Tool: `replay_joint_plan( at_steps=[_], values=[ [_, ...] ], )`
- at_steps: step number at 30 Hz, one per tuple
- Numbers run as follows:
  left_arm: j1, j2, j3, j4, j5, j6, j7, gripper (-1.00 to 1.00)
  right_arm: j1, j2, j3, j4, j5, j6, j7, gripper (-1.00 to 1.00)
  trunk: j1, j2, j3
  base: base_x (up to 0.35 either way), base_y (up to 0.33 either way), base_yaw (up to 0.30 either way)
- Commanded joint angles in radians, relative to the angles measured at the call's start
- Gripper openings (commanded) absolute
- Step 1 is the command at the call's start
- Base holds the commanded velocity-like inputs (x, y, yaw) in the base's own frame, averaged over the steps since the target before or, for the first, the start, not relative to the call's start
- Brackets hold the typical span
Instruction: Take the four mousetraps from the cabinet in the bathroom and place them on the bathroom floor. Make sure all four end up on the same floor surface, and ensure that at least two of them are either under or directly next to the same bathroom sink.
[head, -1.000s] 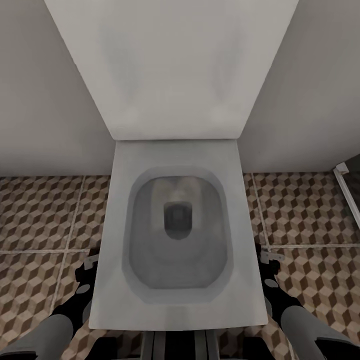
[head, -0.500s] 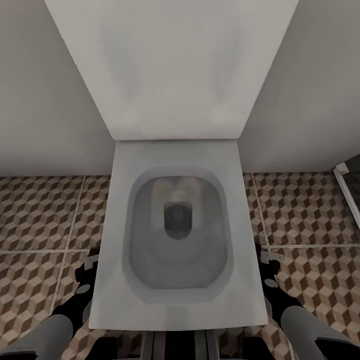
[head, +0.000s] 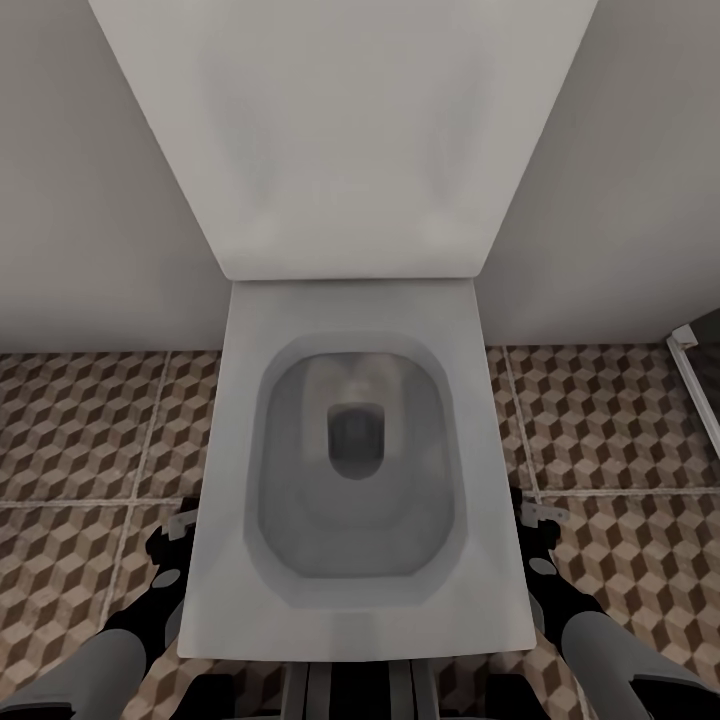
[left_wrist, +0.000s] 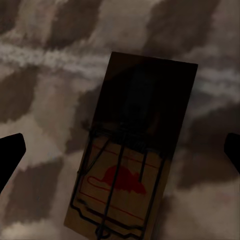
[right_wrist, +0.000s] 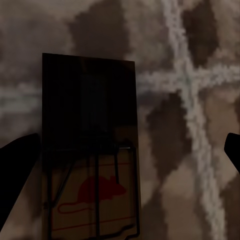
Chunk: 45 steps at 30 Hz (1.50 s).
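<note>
Two of the four mousetraps appear to be down on the bathroom floor already: each wrist view looks onto one lying flat on the cube-patterned tile. The other two are not accounted for here, and no sink appears, so whether the sink condition is met cannot be judged; the robot faces a white square-rimmed toilet instead.

The small tan wooden mousetrap under the left arm is a flat rectangular board with dark wire and a red mouse mark, its far half in deep shadow. It lies across a pale grout line, slightly askew. The matching mousetrap under the right arm lies squarely on the brown, beige and grey tiled bathroom floor, just beside a grout crossing.

The left gripper has its dark fingertips spread wide at either side of the board, apparently clear of it (released, by the look of it). The right gripper is likewise spread wide, holding nothing.

In the head view both arms hang low, one on each side of the toilet bowl, over the floor.
</note>
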Motion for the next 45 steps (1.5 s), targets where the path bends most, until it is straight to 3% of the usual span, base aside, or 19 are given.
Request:
replay_joint_plan(
  at_steps=[1,45],
  values=[
    [0.0,0.0,-0.002,0.001,0.01,-0.004,-0.001,1.0,0.0,0.0,-0.012,0.003,-0.003,0.069,-0.005,1.0,0.0,0.0,-0.001,0.0,0.0,0.0],
    [0.0,-0.001,0.0,-0.001,0.008,-0.006,0.0,1.0,0.0,0.0,-0.012,0.003,-0.003,0.068,-0.005,1.0,0.0,0.0,-0.001,0.0,0.0,0.0]
  ],
)
